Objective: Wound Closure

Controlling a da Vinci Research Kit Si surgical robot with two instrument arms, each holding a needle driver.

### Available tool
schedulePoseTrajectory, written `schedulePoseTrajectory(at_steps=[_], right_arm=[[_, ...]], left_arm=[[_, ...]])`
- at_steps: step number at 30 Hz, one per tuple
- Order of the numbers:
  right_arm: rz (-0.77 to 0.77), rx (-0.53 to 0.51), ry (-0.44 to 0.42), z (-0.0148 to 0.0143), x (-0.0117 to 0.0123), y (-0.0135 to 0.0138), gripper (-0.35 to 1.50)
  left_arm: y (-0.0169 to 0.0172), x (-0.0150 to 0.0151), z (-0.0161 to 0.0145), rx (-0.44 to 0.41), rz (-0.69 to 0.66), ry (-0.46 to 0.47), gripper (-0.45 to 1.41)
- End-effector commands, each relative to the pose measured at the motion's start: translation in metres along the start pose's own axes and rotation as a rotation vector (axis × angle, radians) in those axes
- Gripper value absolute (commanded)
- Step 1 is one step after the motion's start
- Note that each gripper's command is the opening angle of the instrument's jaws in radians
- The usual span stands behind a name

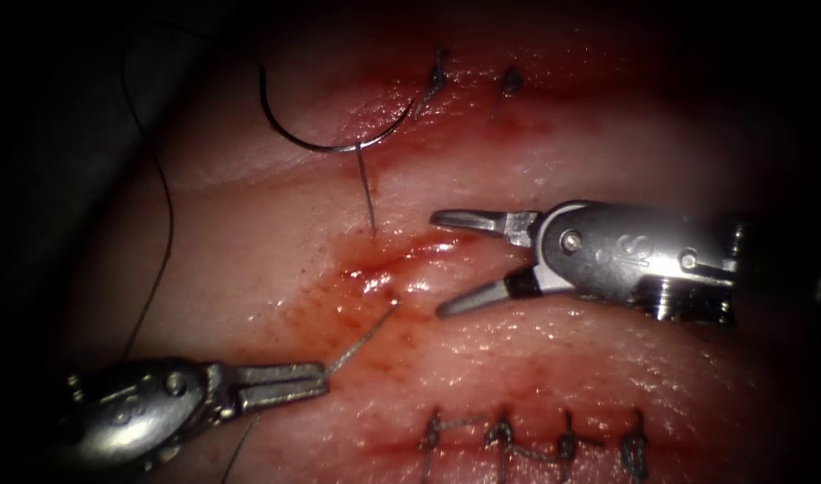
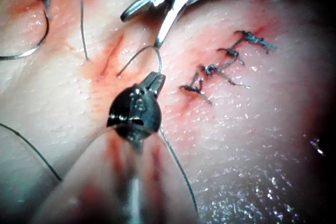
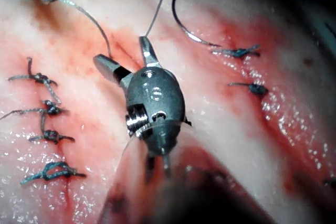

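The curved needle (image 1: 314,143) lies free on the tissue (image 1: 608,358), up and left of the open cut (image 1: 388,269); neither tool holds it. Thread (image 1: 367,193) runs from a short free tail down into the tissue at the cut's upper edge and comes out at the lower edge. My left tool (image 1: 323,376) is shut on this emerging thread (image 1: 361,341), below and left of the cut. The right tool (image 1: 439,264) stands open and holds nothing, just right of the cut. The left wrist view shows the left tool (image 2: 155,82) shut on the arching thread (image 2: 139,53). The right tool (image 3: 126,59) stands open in its wrist view, and the needle (image 3: 184,22) lies beyond it.
Two knotted stitches (image 1: 437,81) sit above the cut, and a row of several knotted stitches (image 1: 500,439) below it. Red fluid (image 1: 339,287) wets the tissue around the cut. A long loose strand of thread (image 1: 164,206) trails down the left side.
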Motion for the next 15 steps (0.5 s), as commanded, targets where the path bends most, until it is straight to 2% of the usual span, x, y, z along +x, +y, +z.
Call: schedulePoseTrajectory(at_steps=[1,5,15], right_arm=[[-0.036,0.009,0.001,0.0009,0.0002,-0.0006,0.86],[-0.131,0.025,-0.013,0.0008,0.0013,-0.0014,0.89],[-0.252,-0.073,-0.068,0.0016,0.0029,-0.0016,0.86]], left_arm=[[-0.0002,-0.0003,0.001,0.003,0.006,-0.003,-0.45],[-0.0011,0.0,0.0018,0.032,0.032,-0.013,-0.45],[-0.0022,-0.0001,0.0028,0.065,0.052,-0.035,-0.45]])
